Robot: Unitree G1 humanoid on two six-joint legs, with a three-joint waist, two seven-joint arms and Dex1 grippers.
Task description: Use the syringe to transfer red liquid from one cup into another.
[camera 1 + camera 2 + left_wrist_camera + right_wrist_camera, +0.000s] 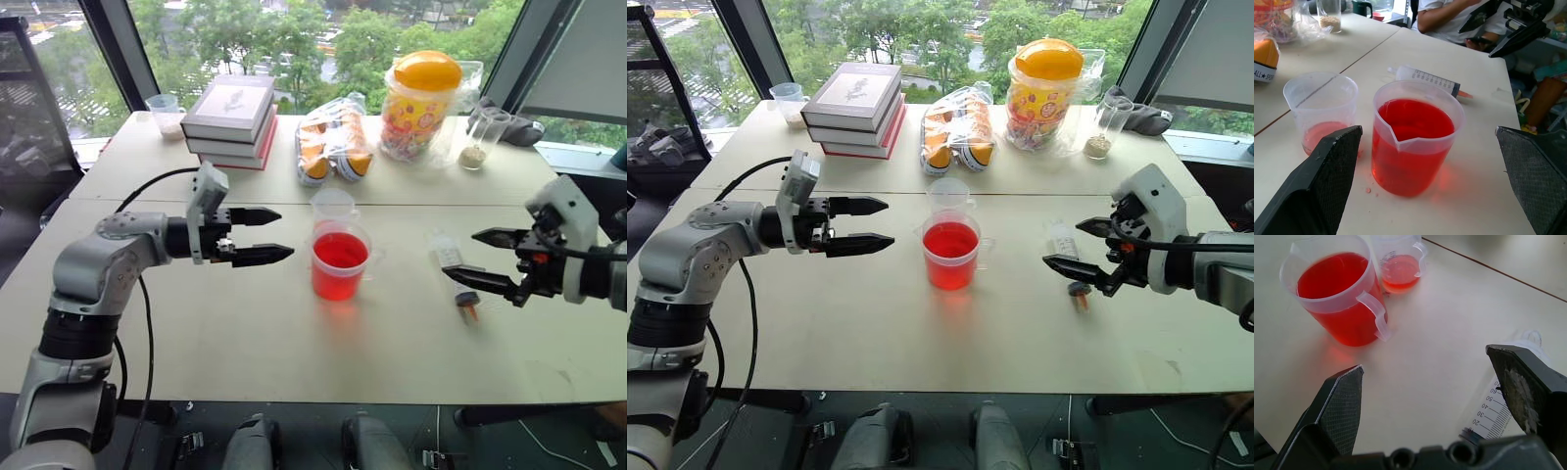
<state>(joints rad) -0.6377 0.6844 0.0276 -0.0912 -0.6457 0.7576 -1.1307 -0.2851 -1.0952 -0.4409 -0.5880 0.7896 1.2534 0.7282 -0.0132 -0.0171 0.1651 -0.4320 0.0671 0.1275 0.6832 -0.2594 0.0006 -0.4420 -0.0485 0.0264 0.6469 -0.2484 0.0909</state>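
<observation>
The wider handled cup stands mid-table, mostly full of red liquid. Right behind it is the narrower cup, holding a thin layer of red liquid at its bottom. The syringe lies flat on the table to the right of the cups, orange tip toward the near edge. My left gripper hovers open just left of the wide cup, pointing at it. Above the syringe my right gripper is open, holding nothing; the syringe barrel lies beside one of its fingers.
Along the far table stand a stack of books, a bag of orange items, a jar with an orange lid, a tall glass with beige grains and a small cup. A person sits beyond the table's right end.
</observation>
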